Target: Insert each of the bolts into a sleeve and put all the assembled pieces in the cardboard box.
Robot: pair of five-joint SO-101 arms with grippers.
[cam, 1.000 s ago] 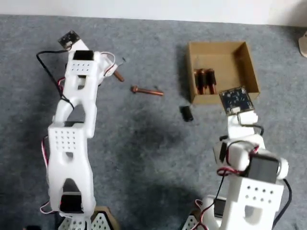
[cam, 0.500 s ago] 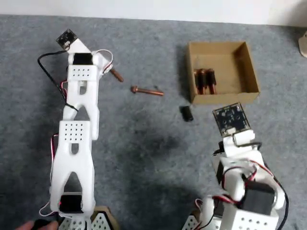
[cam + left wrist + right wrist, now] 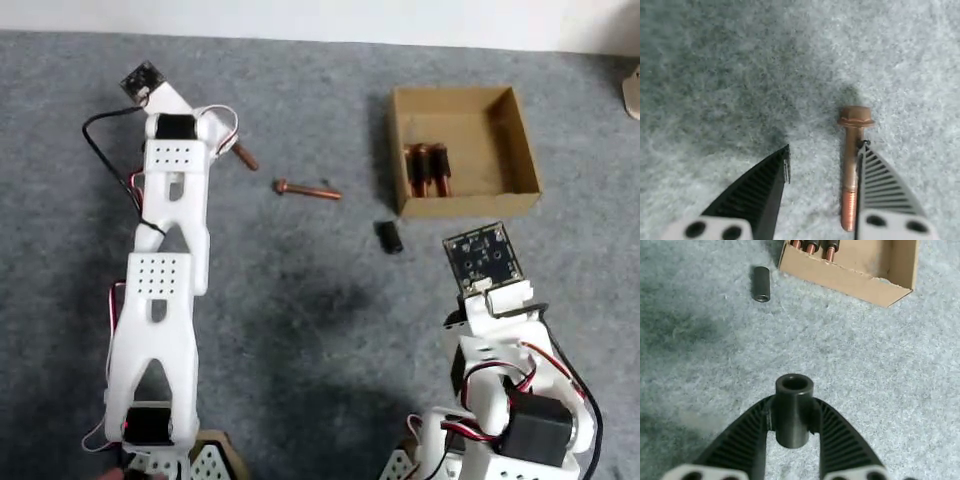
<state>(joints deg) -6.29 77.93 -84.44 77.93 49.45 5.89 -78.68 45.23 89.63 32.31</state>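
My left gripper [image 3: 822, 161] hangs open low over the carpet. A copper bolt [image 3: 854, 160] lies between its fingers, right against one fingertip [image 3: 871, 165]; in the high view this bolt [image 3: 243, 157] pokes out beside the left arm. A second copper bolt [image 3: 307, 190] lies loose in the middle. My right gripper [image 3: 792, 427] is shut on a black sleeve [image 3: 793, 407], held upright with its bore showing. Another black sleeve [image 3: 761, 283] lies on the carpet [image 3: 389, 237] near the cardboard box [image 3: 520, 150], which holds three assembled pieces [image 3: 427, 170].
Grey carpet covers the table. The box's near wall [image 3: 840, 280] stands ahead of the right gripper. The right arm's wrist board [image 3: 483, 258] sits just in front of the box. A pale object [image 3: 632, 92] shows at the right edge.
The right arm has drawn back from the box's front edge toward its base, sleeve in its gripper. The left arm shifted slightly and straightened over the bolt.
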